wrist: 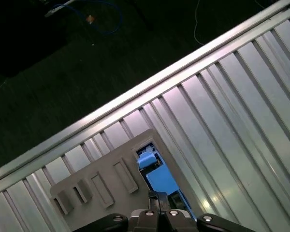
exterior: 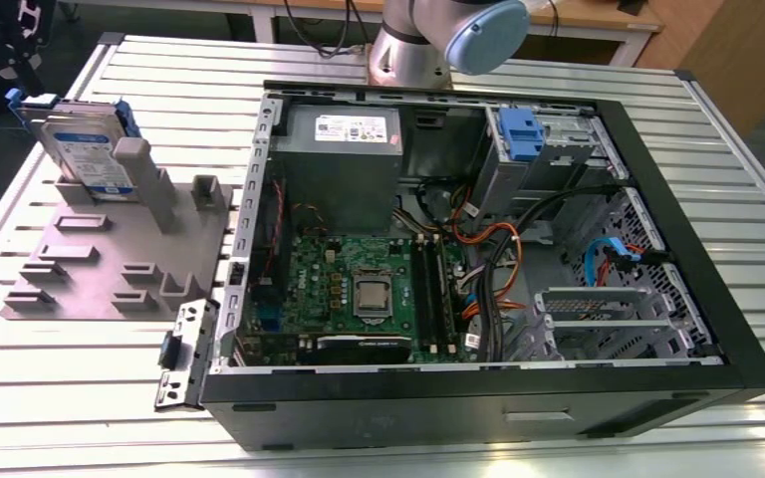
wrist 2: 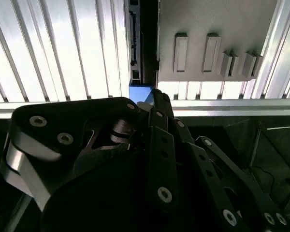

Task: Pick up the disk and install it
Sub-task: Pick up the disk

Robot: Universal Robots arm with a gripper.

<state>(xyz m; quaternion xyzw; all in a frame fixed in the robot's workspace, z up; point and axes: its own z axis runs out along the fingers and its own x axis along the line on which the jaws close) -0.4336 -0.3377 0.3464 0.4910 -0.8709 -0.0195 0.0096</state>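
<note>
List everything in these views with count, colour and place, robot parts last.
disk: one, silver with blue rails, standing on edge in the fixture at the exterior view's left
fixture: one, grey, on the table beside the case
computer case: one, black, side open, middle of the table
power supply: one, grey with white sticker, far end of the case
latch: one, blue, far end of the case, toward the exterior view's right
motherboard: one, green, on the case floor
cables: several, orange, blue and black, beside the motherboard
table: one, silver, slatted, under everything
arm: one, silver with pale blue cap, beyond the case
pincer: one, black, nearest the disk's blue rail
</note>
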